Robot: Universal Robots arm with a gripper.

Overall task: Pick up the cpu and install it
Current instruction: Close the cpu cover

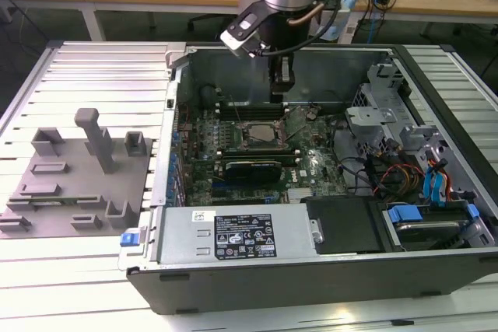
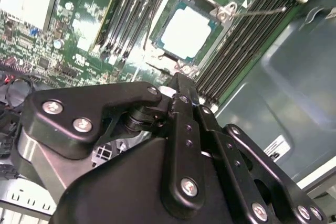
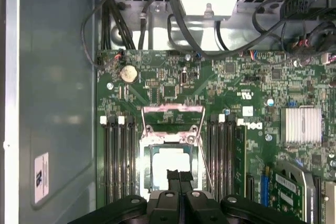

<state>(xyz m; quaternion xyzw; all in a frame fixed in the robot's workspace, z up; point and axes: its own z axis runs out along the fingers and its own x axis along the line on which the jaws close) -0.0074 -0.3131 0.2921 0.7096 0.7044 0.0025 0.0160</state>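
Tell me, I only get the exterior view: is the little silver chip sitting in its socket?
Observer: Yes. In both wrist views the cpu lies flat inside the socket.
Operator: Is the lid shut over it?
Observer: No. In the first wrist view the metal frame of the socket stands flipped open.
Operator: Is the claw holding anything?
Observer: No. There the gripper is shut with nothing between its fingertips, right over the cpu.

You see the cpu (image 3: 165,161) lying in the open socket (image 3: 146,167). The gripper (image 3: 179,176) sits over it, fingers together.
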